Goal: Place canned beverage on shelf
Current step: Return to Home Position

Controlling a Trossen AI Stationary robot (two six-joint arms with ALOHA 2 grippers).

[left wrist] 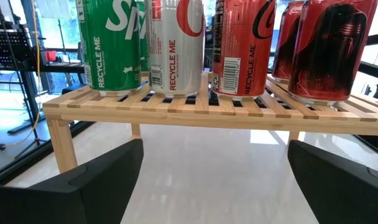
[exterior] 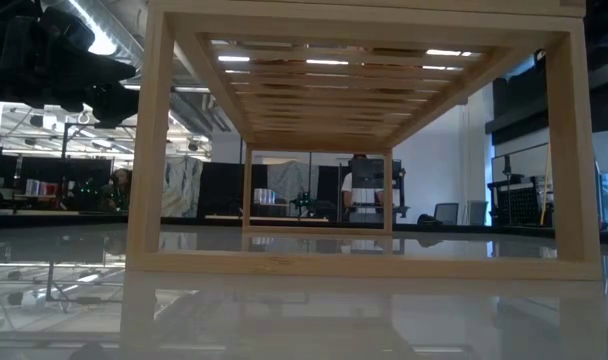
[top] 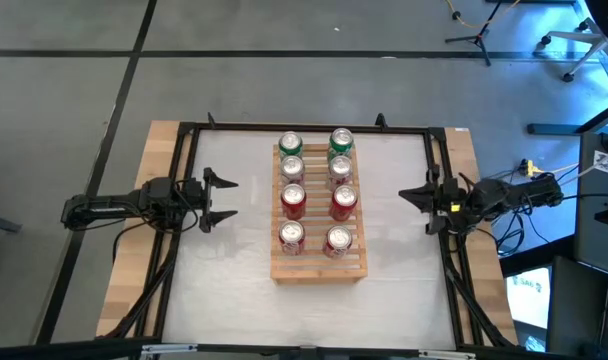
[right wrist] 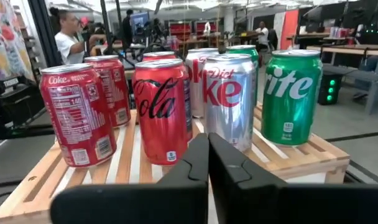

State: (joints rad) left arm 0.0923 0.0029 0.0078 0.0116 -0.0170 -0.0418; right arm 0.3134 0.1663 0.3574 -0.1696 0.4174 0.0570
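Shelf (top: 318, 268): table centre — eight cans (top: 293, 202) upright, two rows.
Left gripper (top: 224, 198): left of shelf, jaws apart.
Right gripper (top: 404, 195): right of shelf — jaws together.

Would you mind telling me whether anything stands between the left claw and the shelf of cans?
Nothing visible does: only bare white tabletop lies between the open left claw and the shelf.

A lab: tripod (top: 474, 32), rolling chair (top: 574, 45), equipment-laden workbenches (right wrist: 326, 48).
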